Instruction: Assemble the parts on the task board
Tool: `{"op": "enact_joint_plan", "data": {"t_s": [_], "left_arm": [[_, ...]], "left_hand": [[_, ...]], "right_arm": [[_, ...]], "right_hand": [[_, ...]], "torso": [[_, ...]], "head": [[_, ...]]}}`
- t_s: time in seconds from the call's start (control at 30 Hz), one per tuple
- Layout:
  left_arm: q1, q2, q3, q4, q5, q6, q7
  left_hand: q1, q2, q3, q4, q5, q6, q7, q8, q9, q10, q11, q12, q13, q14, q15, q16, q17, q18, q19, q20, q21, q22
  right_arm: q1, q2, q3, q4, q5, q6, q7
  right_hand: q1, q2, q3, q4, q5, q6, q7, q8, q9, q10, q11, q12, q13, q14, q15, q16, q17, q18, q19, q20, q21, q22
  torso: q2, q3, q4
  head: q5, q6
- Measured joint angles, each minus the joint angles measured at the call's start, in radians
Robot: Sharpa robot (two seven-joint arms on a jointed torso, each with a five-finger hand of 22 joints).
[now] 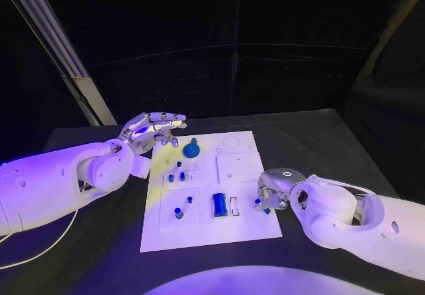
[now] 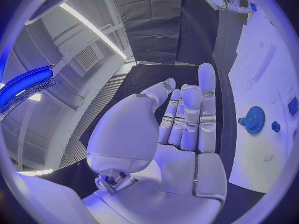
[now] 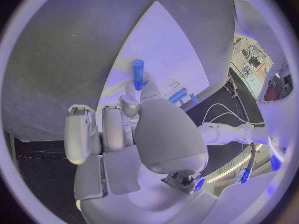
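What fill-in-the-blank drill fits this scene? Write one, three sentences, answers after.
1. The right hand pinches a small blue ____ in its fingers.
2. The left hand, holding nothing, is ____.
3. The blue gear lies on the white task ____, near the left hand.

Answers: peg; open; board

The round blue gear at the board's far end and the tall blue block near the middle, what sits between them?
In the head view, between the round blue gear and the tall blue block is only the white task board.
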Motion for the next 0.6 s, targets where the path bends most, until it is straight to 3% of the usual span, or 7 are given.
{"op": "enact_joint_plan", "data": {"t_s": [0.17, 0.27, 0.43, 0.6], "left_arm": [[0.000, 0.000, 0.000, 0.000, 0.000, 0.001, -0.001], [0.000, -0.001, 0.000, 0.001, 0.000, 0.002, -0.002], [0.000, -0.002, 0.000, 0.001, 0.000, 0.003, -0.003], [0.000, -0.002, 0.000, 0.001, 0.000, 0.004, -0.004]], "left_hand": [[0.000, 0.000, 0.000, 0.000, 0.000, 0.000, 0.000, 0.000, 0.000, 0.000, 0.000, 0.000, 0.000, 0.000, 0.000, 0.000, 0.000, 0.000, 0.000, 0.000, 0.000, 0.000], [0.000, 0.000, 0.000, 0.000, 0.000, 0.000, 0.000, 0.000, 0.000, 0.000, 0.000, 0.000, 0.000, 0.000, 0.000, 0.000, 0.000, 0.000, 0.000, 0.000, 0.000, 0.000], [0.000, 0.000, 0.000, 0.000, 0.000, -0.004, 0.004, 0.000, 0.000, 0.000, 0.000, 0.000, 0.000, -0.004, -0.004, 0.000, -0.001, 0.000, 0.000, 0.000, 0.000, 0.000], [0.000, 0.000, 0.000, 0.000, 0.000, -0.004, 0.004, 0.000, 0.000, 0.000, 0.000, 0.000, 0.000, -0.004, -0.004, 0.000, -0.001, 0.000, 0.000, 0.000, 0.000, 0.000]], "right_arm": [[0.001, 0.006, 0.000, 0.002, -0.017, 0.014, 0.000], [0.002, 0.008, 0.000, 0.005, -0.024, 0.016, 0.000], [0.000, 0.007, -0.001, 0.011, -0.025, 0.000, 0.001], [-0.004, 0.000, -0.005, 0.018, 0.001, -0.045, -0.002]], "right_hand": [[0.059, 0.009, 0.040, -0.040, -0.005, -0.009, 0.004, -0.016, 0.000, -0.010, 0.002, -0.019, -0.010, 0.000, 0.000, -0.006, -0.003, 0.000, 0.000, 0.000, 0.000, 0.000], [0.088, 0.018, 0.073, -0.061, 0.000, -0.012, 0.004, -0.047, -0.001, -0.016, -0.002, -0.021, -0.015, 0.000, 0.001, -0.006, -0.002, 0.000, 0.000, 0.000, 0.000, 0.000], [0.101, 0.026, 0.121, -0.053, 0.080, 0.001, 0.003, -0.067, -0.049, -0.018, 0.000, -0.023, -0.013, -0.002, 0.003, -0.006, 0.006, 0.000, 0.000, 0.000, 0.000, 0.000], [0.097, 0.030, 0.174, -0.030, 0.156, 0.011, 0.003, -0.090, -0.066, -0.018, 0.000, -0.023, -0.011, 0.000, 0.004, -0.006, 0.008, 0.000, 0.000, 0.000, 0.000, 0.000]], "torso": [[0.000, -0.0001, 0.0007], [0.000, -0.0001, 0.0008], [0.001, 0.0000, 0.0008], [0.001, 0.0006, 0.0008]], "head": [[-0.001, 0.000], [-0.001, -0.001], [0.002, -0.002], [0.002, -0.001]]}}
